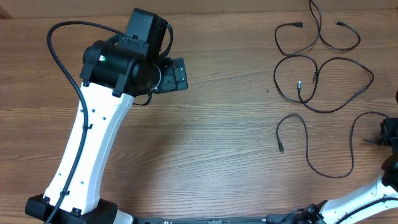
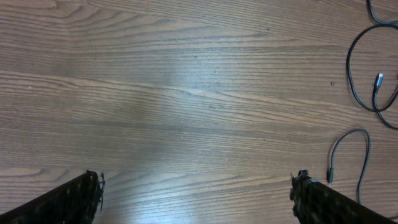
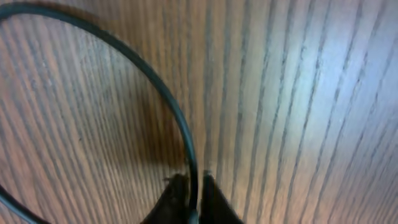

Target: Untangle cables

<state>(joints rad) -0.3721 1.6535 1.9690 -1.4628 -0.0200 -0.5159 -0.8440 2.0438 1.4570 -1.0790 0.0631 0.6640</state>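
At the right edge of the table (image 1: 205,143), the right fingers (image 3: 194,202) are pinched almost closed around one thin black strand (image 3: 182,124) of the cables (image 1: 323,111), which lie as loose wavy loops on that side. Well to the left, the left fingers (image 2: 196,198) gape wide with nothing between them. The gripped strand is best drawn low and slowly, away from its neighbours, so that its trailing plug end does not snag another loop

Bright even light; soft glare on table (image 2: 186,93); right-wrist view blurred.
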